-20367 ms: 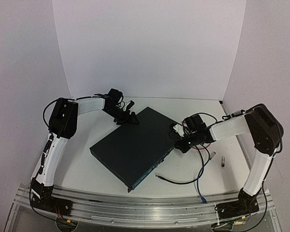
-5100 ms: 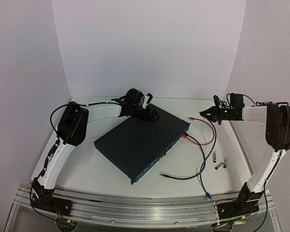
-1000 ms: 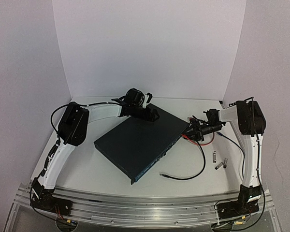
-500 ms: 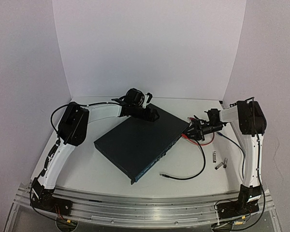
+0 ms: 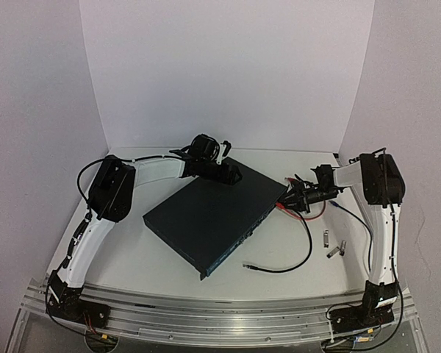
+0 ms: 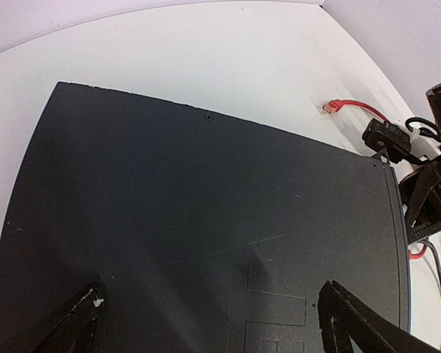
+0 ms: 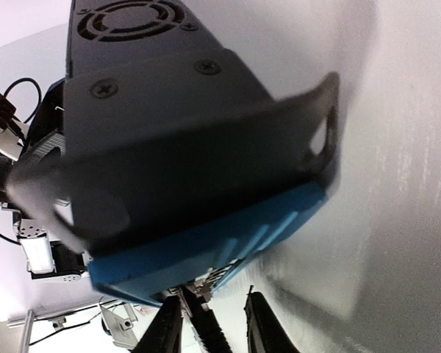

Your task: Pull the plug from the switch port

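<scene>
Right tool [image 5: 290, 197] part-open astride plug [image 7: 198, 320] at switch [image 5: 209, 217]; left tool [image 6: 220, 323] spread wide

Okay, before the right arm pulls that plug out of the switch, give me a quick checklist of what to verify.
1. Bracing: ok, left pincer rests on the switch top, fingers spread.
2. Position: ok, right pincer is at the port end.
3. Grip on the plug: cannot tell.
4. Seating in the port: cannot tell.
5. Pull path: not ok, red cable and black cable lie beside it.
</scene>
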You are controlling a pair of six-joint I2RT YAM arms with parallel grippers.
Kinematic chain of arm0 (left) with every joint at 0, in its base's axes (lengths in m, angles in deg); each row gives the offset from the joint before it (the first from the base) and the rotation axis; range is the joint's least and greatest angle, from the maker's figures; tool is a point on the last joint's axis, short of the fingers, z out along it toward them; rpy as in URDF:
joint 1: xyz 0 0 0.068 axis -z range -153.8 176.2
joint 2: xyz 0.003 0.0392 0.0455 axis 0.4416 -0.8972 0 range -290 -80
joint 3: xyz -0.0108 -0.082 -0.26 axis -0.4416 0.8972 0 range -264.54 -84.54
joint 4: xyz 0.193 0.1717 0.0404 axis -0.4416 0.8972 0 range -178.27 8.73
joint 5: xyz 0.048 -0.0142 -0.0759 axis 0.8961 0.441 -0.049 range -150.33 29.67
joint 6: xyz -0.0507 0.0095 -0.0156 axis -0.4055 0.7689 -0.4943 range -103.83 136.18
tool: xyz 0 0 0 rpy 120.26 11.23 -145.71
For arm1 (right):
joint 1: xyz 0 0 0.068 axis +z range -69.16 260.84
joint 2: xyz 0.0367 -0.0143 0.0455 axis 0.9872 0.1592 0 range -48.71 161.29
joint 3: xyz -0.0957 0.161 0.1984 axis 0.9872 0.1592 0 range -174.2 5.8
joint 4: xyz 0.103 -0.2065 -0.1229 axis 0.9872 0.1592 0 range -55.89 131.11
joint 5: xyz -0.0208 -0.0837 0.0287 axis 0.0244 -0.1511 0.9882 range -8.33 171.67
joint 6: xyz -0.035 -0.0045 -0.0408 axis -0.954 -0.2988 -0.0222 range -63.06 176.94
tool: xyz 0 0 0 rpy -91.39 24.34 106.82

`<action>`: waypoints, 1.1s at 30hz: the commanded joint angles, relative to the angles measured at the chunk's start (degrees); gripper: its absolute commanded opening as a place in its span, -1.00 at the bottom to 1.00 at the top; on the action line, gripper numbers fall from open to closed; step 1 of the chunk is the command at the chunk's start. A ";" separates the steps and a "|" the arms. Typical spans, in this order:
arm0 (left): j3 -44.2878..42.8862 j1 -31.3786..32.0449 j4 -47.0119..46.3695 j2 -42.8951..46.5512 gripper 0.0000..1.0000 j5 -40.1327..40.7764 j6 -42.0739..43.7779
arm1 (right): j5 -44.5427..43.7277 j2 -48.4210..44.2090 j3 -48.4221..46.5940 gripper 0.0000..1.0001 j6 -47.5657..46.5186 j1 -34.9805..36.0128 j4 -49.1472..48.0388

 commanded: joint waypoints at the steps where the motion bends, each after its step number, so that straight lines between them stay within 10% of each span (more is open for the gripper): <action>1: 2.08 -0.65 11.89 -5.95 0.99 0.59 -1.86 | -2.12 0.67 -0.20 -0.55 1.82 0.96 -5.58; 10: 2.46 -0.65 11.83 -5.90 0.99 0.93 -1.77 | -3.54 0.09 1.78 -0.99 2.47 0.99 -6.23; 33: 2.75 -1.58 12.83 -6.49 0.99 2.11 -5.76 | 2.96 -0.94 13.64 -1.00 1.29 -2.76 -21.66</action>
